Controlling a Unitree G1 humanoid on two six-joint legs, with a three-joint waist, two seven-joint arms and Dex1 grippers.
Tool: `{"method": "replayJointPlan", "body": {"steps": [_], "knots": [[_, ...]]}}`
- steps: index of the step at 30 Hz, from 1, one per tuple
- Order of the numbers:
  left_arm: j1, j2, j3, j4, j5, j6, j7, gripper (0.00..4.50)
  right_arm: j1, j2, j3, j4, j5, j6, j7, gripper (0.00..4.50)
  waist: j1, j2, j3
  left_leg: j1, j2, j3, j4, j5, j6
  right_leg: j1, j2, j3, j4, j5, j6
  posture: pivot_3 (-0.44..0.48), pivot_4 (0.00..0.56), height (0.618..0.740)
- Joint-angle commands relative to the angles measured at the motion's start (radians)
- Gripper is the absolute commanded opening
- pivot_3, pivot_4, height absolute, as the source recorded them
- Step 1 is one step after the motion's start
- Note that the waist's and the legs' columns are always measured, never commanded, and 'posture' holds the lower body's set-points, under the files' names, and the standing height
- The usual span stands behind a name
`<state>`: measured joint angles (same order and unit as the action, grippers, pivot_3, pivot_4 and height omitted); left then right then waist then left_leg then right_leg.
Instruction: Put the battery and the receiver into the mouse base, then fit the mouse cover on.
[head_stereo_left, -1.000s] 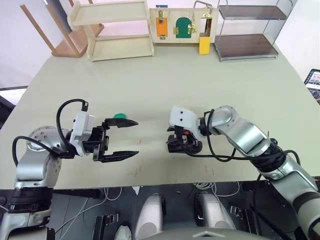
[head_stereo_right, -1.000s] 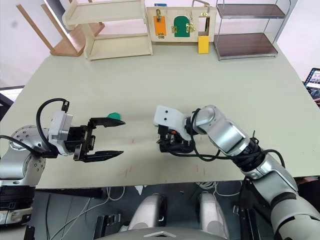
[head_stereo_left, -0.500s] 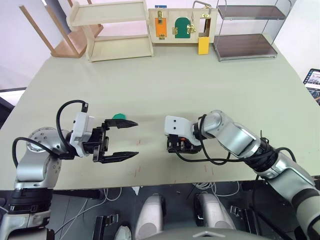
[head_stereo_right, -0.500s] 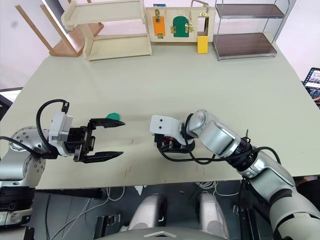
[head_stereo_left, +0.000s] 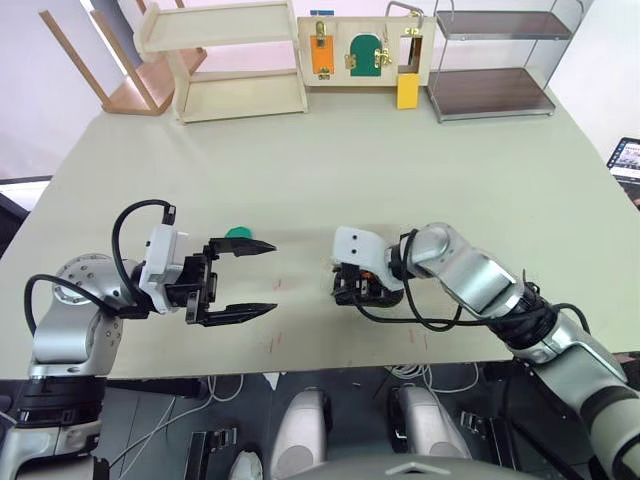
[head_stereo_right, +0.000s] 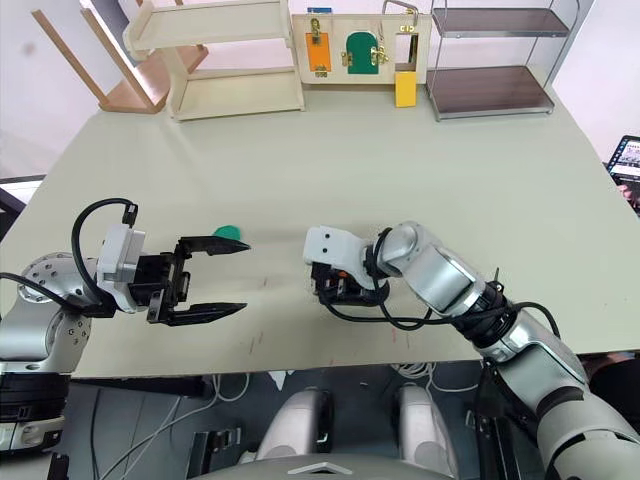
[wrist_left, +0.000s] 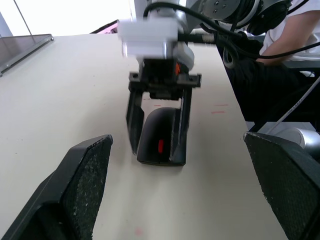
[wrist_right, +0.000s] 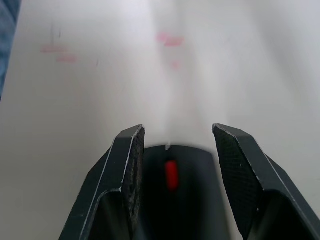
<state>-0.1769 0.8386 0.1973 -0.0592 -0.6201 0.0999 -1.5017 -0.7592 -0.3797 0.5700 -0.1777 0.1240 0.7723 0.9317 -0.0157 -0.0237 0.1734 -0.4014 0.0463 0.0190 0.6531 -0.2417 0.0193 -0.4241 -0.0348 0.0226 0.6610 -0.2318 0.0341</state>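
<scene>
I've got the right gripper (wrist_left: 159, 127) straddling the mouse base (wrist_left: 161, 137) on the worktop (head_stereo_left: 400, 160), fingers close along both sides, apparently to pin it steady. The left gripper (head_stereo_left: 258, 278) waits beside it, wide open and empty.

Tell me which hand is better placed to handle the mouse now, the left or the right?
The right. The right hand already has its fingers on both sides of the mouse on the table, while the left hand is open, hovering apart from it beside the green disc.
</scene>
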Motion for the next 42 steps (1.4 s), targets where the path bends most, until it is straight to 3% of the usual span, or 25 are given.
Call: {"method": "replayJointPlan", "body": {"steps": [1,8,19,25,42], "knots": [[-0.017,0.006,0.018,0.003,-0.004,-0.017,-0.009,4.5,0.009,0.003,-0.092,-0.067,0.053,-0.04,0.008,2.26,-0.001,0.0,0.0,0.0,0.0,0.0,0.0,0.0,0.0,0.0,0.0,0.0,0.0,0.0,0.0,0.0,0.15,0.74],[-0.031,0.005,0.013,0.013,-0.002,-0.019,-0.016,4.5,0.131,-0.019,-0.254,-0.072,0.17,-0.192,0.065,2.26,0.001,0.0,0.0,0.0,0.0,0.0,0.0,0.0,0.0,0.0,0.0,0.0,0.0,0.0,0.0,0.0,0.15,0.74],[-0.042,0.008,0.013,0.02,0.0,-0.016,-0.023,4.5,0.329,-0.056,-0.35,0.033,0.194,-0.478,0.117,2.26,0.0,0.0,0.0,0.0,0.0,0.0,0.0,0.0,0.0,0.0,0.0,0.0,0.0,0.0,0.0,0.0,0.15,0.74],[-0.052,0.011,0.01,0.024,0.001,-0.01,-0.027,4.5,0.388,-0.032,-0.366,0.152,0.195,-0.65,0.15,2.26,0.0,0.0,0.0,0.0,0.0,0.001,0.0,0.0,0.0,0.0,0.001,0.001,0.0,0.0,0.0,0.0,0.15,0.74],[-0.052,0.013,0.013,0.02,0.024,-0.002,-0.011,4.5,0.469,0.04,-0.353,0.551,0.139,-0.904,0.203,2.26,-0.002,-0.001,0.0,0.008,0.001,0.001,0.0,0.0,0.0,0.006,0.001,0.002,0.0,-0.003,0.0,0.0,0.15,0.74]]}}
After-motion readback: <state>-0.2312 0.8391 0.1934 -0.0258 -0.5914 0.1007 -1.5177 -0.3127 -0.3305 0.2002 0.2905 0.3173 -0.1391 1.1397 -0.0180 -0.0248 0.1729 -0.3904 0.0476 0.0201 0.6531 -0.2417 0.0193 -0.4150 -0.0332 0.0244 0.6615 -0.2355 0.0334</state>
